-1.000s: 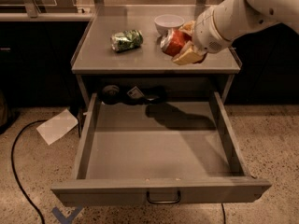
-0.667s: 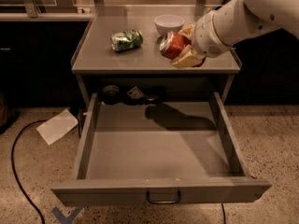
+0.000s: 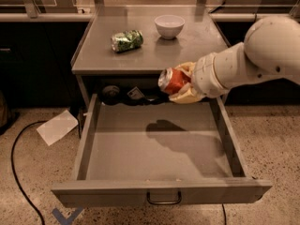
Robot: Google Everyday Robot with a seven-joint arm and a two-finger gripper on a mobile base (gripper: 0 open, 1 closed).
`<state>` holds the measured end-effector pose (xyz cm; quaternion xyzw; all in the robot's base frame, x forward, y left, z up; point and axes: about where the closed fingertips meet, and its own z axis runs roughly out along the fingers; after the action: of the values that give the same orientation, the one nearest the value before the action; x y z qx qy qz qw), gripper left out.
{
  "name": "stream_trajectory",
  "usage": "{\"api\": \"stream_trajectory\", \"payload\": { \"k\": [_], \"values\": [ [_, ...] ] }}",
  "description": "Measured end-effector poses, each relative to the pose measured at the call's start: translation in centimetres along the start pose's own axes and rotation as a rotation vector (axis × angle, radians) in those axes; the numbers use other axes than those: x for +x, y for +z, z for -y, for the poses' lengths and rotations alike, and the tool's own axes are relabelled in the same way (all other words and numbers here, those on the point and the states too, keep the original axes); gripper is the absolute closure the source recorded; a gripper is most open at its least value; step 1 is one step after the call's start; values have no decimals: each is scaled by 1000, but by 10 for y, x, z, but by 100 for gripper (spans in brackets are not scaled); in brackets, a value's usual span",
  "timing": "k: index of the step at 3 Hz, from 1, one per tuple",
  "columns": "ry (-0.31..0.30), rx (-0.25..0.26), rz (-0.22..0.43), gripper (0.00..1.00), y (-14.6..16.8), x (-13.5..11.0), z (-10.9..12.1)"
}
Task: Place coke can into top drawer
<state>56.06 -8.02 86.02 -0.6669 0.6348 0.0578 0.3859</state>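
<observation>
My gripper (image 3: pixel 180 83) is shut on the coke can (image 3: pixel 171 80), a red can with a silver end, held on its side. It hangs in front of the cabinet's top edge, above the back part of the top drawer (image 3: pixel 154 146). The drawer is pulled wide open, a grey shallow tray with a dark pull handle (image 3: pixel 163 199) on its front panel. The can's shadow falls on the drawer floor.
A green-and-white can (image 3: pixel 126 40) lies on its side on the cabinet top (image 3: pixel 103 55), with a white bowl (image 3: pixel 169 26) behind it. Dark items (image 3: pixel 123 94) sit at the drawer's back. A sheet of paper (image 3: pixel 57 126) and a black cable (image 3: pixel 16 172) lie on the floor at left.
My gripper has carried the coke can off the cabinet top, down and forward over the open drawer. The bowl is now uncovered.
</observation>
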Motion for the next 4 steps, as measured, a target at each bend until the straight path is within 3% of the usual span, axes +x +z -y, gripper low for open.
{"api": "stream_trajectory", "payload": {
  "k": [1,2,3,4],
  "values": [
    [22,-46,-13,100,32,24,-47],
    [43,-85,-40,100,68,51,-76],
    [43,-85,-40,100,68,51,-76],
    [61,-95,-30,100,89,60,-85]
  ]
}}
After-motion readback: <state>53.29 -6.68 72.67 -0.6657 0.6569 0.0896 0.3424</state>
